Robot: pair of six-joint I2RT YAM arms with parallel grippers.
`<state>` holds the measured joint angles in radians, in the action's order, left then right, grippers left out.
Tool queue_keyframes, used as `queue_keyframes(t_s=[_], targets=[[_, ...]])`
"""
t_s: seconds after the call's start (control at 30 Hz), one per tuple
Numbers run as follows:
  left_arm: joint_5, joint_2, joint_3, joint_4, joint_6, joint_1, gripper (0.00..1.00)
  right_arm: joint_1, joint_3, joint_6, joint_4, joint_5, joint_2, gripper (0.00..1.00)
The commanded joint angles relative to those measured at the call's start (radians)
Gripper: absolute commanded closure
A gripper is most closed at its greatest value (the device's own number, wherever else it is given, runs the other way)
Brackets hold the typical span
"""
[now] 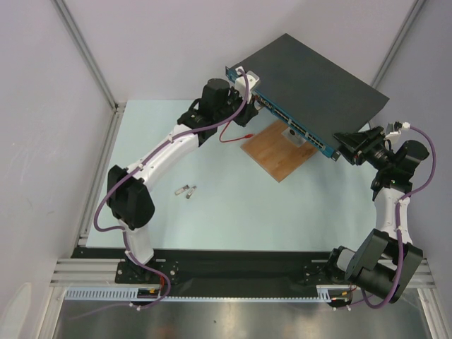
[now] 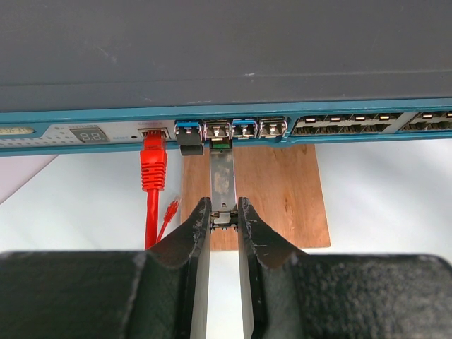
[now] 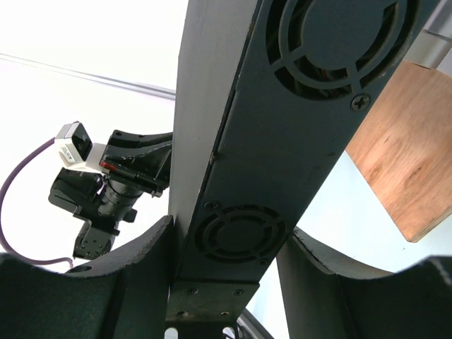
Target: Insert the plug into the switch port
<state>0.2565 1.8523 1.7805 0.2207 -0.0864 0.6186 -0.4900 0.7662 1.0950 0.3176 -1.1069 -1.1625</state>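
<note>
One pale blue table point(image 1: 233, 219), grey walls point(image 1: 42, 85), switch point(image 1: 318, 78) raised

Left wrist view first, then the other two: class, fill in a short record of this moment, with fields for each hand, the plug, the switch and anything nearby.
left hand: shut on plug, pinching its rear end
plug: metal, tip at a port mouth, body mostly outside
right hand: clamped on switch at its vented end
switch: front edge above wooden board
red cable: plugged in, left of plug
</note>
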Motion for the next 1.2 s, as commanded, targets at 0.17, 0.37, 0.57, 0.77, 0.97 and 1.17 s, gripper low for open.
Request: queue_keyframes(t_s=[0.17, 0.37, 0.57, 0.77, 0.97, 1.17], targets=[[0.021, -0.045, -0.044, -0.130, 0.007, -0.002, 1.00, 0.041, 0.022, -0.130, 0.058, 0.044, 0.012, 1.00], [-0.002, -0.057, -0.062, -0.165, 0.011, -0.002, 1.00, 0.041, 0.024, -0.123, 0.054, 0.048, 0.011, 1.00], [-0.010, -0.088, -0.095, -0.176, -0.001, -0.002, 0.99, 0.039, 0.027, -0.095, 0.071, 0.047, 0.004, 1.00], [-0.007, -0.116, -0.113, -0.182, -0.006, -0.002, 1.00, 0.036, 0.022, -0.072, 0.081, 0.056, 0.004, 1.00], [-0.008, -0.116, -0.125, -0.188, 0.002, -0.002, 1.00, 0.034, 0.025, -0.027, 0.110, 0.053, -0.017, 1.00], [-0.019, -0.091, -0.122, -0.196, -0.003, -0.002, 1.00, 0.034, 0.033, -0.023, 0.115, 0.042, -0.022, 1.00]])
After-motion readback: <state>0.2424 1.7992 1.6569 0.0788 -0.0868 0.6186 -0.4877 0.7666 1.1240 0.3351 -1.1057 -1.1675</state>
